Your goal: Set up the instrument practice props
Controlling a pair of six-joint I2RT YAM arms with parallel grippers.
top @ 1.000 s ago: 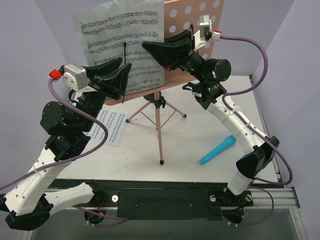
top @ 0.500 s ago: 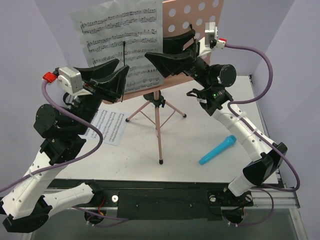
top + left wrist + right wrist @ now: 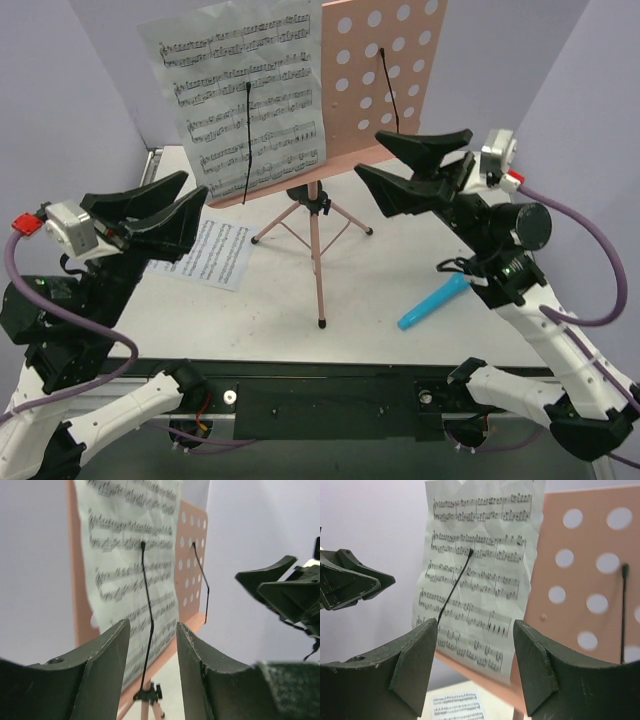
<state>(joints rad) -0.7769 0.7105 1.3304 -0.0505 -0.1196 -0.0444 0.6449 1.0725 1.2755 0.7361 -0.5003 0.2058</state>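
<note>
High over the left side of the table, the left gripper hangs at about 9 o'clock from the stand's feet. Its jaws are spread and hold nothing. The right gripper is at about 3 o'clock, also parted and empty. Both point toward the stand without touching it.

A blue tube lies on the table at 4 o'clock from the tripod legs, under the right arm. One sheet of music lies flat on the table at 9 o'clock from the legs, below the left gripper.

The pink music stand is upright on its spread legs near the middle of the table. A second sheet of music leans on the left half of its hole-punched desk, and a black wire holder crosses in front of it. Another wire holder rises over the bare right half. In the left wrist view the wire in front of the sheet shows between that gripper's fingers.
</note>
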